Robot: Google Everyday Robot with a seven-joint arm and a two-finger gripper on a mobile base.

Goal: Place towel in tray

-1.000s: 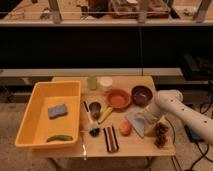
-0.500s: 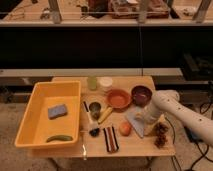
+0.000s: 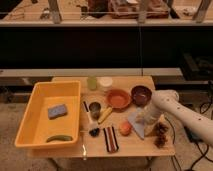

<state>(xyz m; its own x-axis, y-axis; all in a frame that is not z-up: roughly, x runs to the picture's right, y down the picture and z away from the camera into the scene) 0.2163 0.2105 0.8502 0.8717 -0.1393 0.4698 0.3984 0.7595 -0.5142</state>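
Note:
The towel (image 3: pixel 135 125), a pale grey-blue folded wedge, lies on the wooden table (image 3: pixel 145 146) at the right, between an orange fruit (image 3: pixel 125 128) and a brown spiky item (image 3: pixel 161 134). My gripper (image 3: pixel 145 119), at the end of the white arm coming in from the right, is over the towel's right part and hides some of it. The tray (image 3: pixel 30 120), a large yellow bin, stands at the table's left end, well apart from the towel and gripper.
In the tray lie a blue pad (image 3: pixel 58 111) and a green curved item (image 3: pixel 59 138). Between tray and towel stand a metal cup (image 3: pixel 95 108), an orange bowl (image 3: pixel 118 98), a dark red bowl (image 3: pixel 141 94), a green cup (image 3: pixel 92 83), a white cup (image 3: pixel 105 82) and a dark striped oblong (image 3: pixel 110 138).
My arm has moved a little down, keeping the gripper over the towel. The towel and the other objects have not moved.

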